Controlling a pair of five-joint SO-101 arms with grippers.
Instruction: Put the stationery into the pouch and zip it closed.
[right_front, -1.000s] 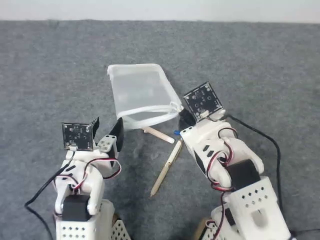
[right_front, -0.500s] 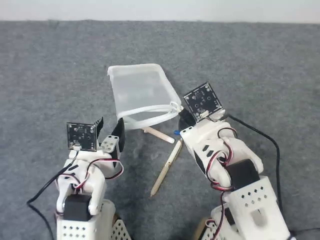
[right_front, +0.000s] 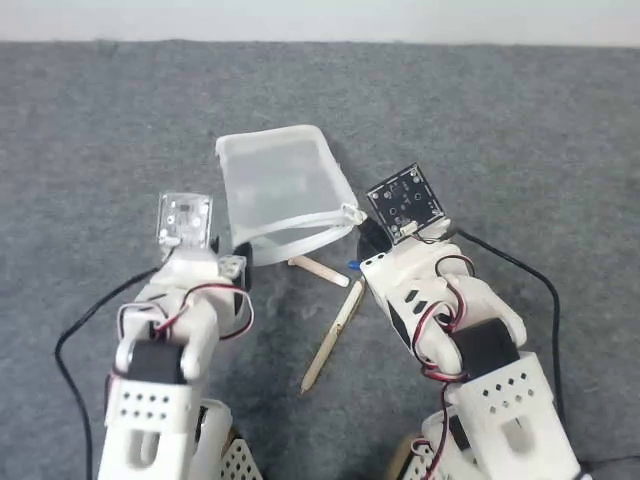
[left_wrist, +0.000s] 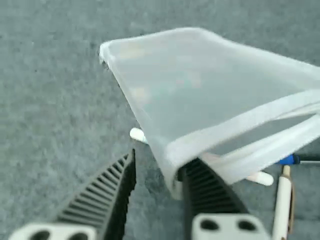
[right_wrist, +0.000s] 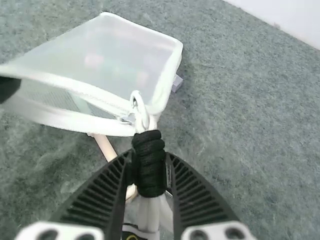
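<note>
A translucent white pouch (right_front: 280, 185) is held up over the grey mat, its unzipped mouth (right_front: 295, 232) facing the arms. My right gripper (right_front: 362, 232) is at the mouth's right end, shut on the black zipper pull cord (right_wrist: 148, 162) just below the zipper ring (right_wrist: 137, 107). My left gripper (left_wrist: 157, 165) is open at the mouth's left corner (left_wrist: 172, 175), and that corner rests against one finger (left_wrist: 205, 192). Two beige pens lie in front of the mouth: a short one (right_front: 320, 270) and a longer one (right_front: 332, 340) with a blue tip (right_front: 353, 265) beside it.
Grey felt mat (right_front: 520, 130) covers the table, with open room behind and to both sides of the pouch. A pale wall strip (right_front: 320, 18) runs along the far edge. A black cable (right_front: 535, 280) trails beside the right arm.
The left arm has turned and slightly lowered its gripper, which is now closing at the pouch's left mouth corner. The pouch shifted slightly. The right arm has kept still.
</note>
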